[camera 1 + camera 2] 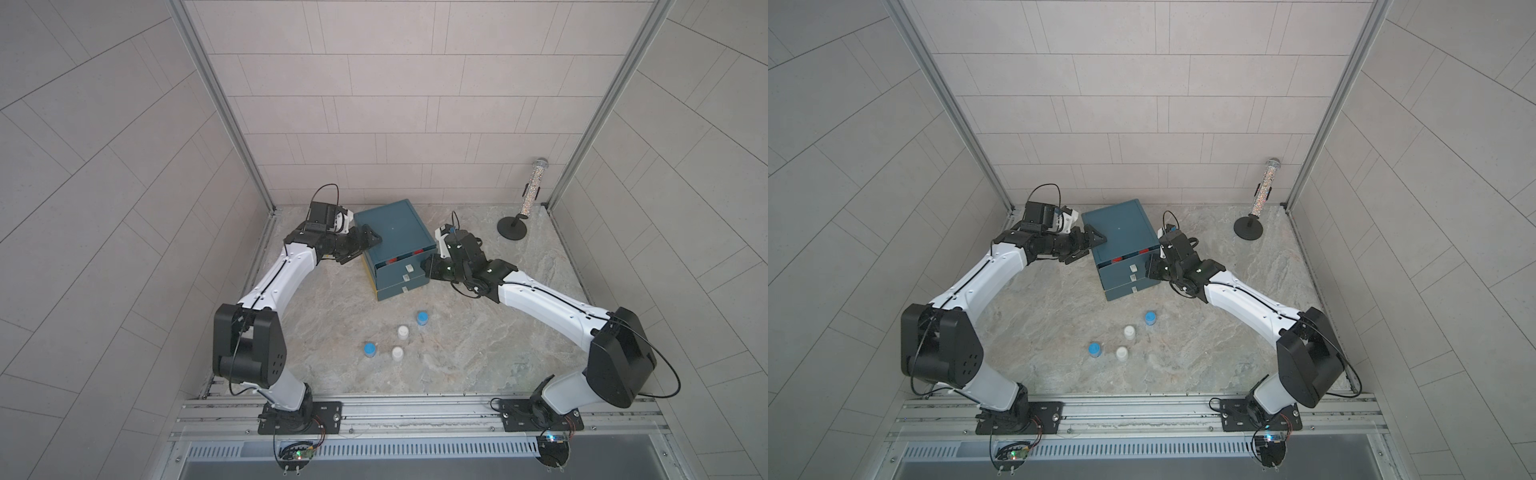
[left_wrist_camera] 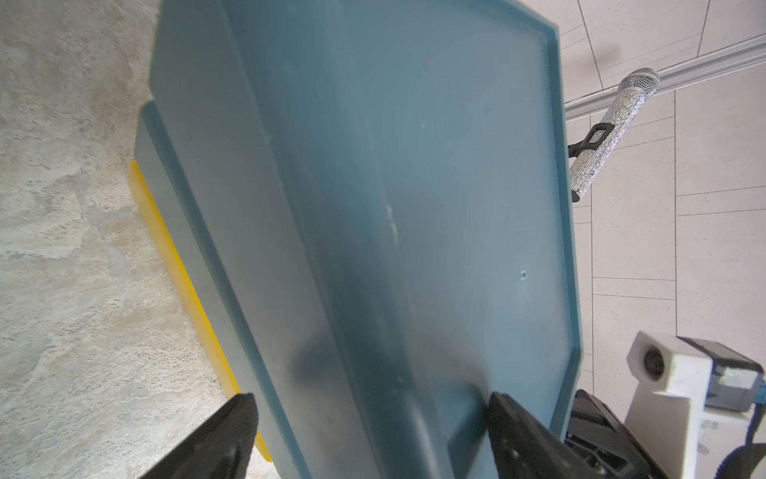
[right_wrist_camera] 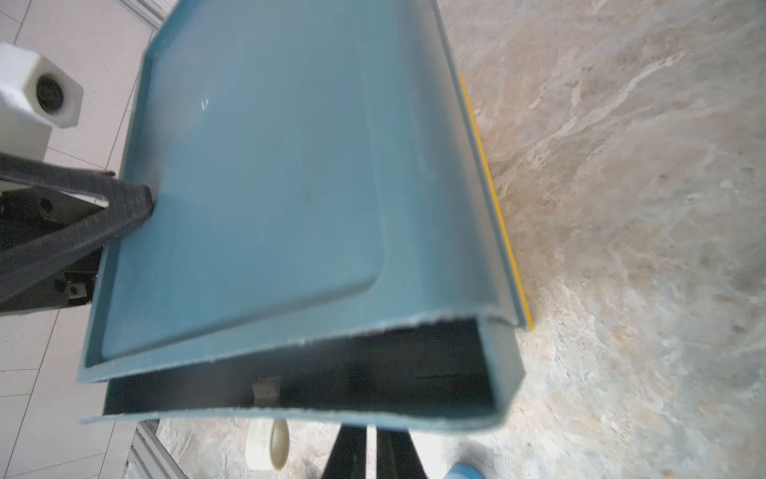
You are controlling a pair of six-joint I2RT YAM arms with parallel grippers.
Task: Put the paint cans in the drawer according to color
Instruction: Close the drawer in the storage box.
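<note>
A teal drawer cabinet (image 1: pixel 395 232) (image 1: pixel 1123 232) stands at the back of the table. Its top drawer (image 3: pixel 290 414) is pulled out a little, and two red paint cans (image 1: pixel 390 261) (image 1: pixel 417 252) show in the gap. On the table in front stand two blue cans (image 1: pixel 422 318) (image 1: pixel 369 349) and two white cans (image 1: pixel 402 331) (image 1: pixel 397 353). My left gripper (image 1: pixel 359 248) (image 2: pixel 373 419) is open, straddling the cabinet's left top edge. My right gripper (image 1: pixel 426 266) (image 3: pixel 371 448) is shut and empty at the top drawer's right front end, its tips hidden by the drawer front.
A tall glittery tube (image 1: pixel 530 187) (image 2: pixel 605 132) on a black stand is at the back right corner. Tiled walls close in three sides. Two lower drawers with pale handles (image 1: pixel 405 277) are shut. A yellow strip (image 3: pixel 493 199) runs along the cabinet's base.
</note>
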